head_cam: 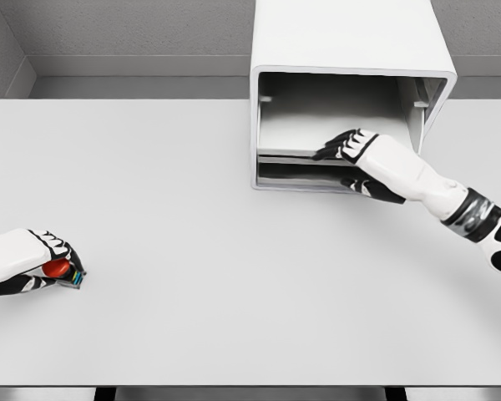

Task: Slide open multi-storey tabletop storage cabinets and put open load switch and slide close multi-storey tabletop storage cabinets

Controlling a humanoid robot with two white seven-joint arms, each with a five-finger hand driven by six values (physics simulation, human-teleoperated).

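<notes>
I see the storage cabinet [351, 50] as a plain white box with rounded corners, standing at the far side of the bench [234, 251], right of centre. Its front is open toward me: a tall upper bay with grey inner walls, and beneath it a low drawer [292, 154] whose pale front edge runs across the opening. My right robot hand [351, 149] reaches in from the lower right, its dark-tipped fingers [334, 150] laid over the drawer's front edge and the thumb [359, 185] tucked below it, so it is clamped on that edge.

The load switch [63, 271] is far from the cabinet, near the left edge of the bench. I can only make out a red rounded part and a small dark body with a bluish corner, since my left robot hand [42, 263] is closed around it and resting on the surface.

The bench is a flat, matte, light grey top, filling most of the view. Behind it runs a pale grey ledge [134, 67] and a speckled grey wall [134, 25], with another wall angling in at the far left.
</notes>
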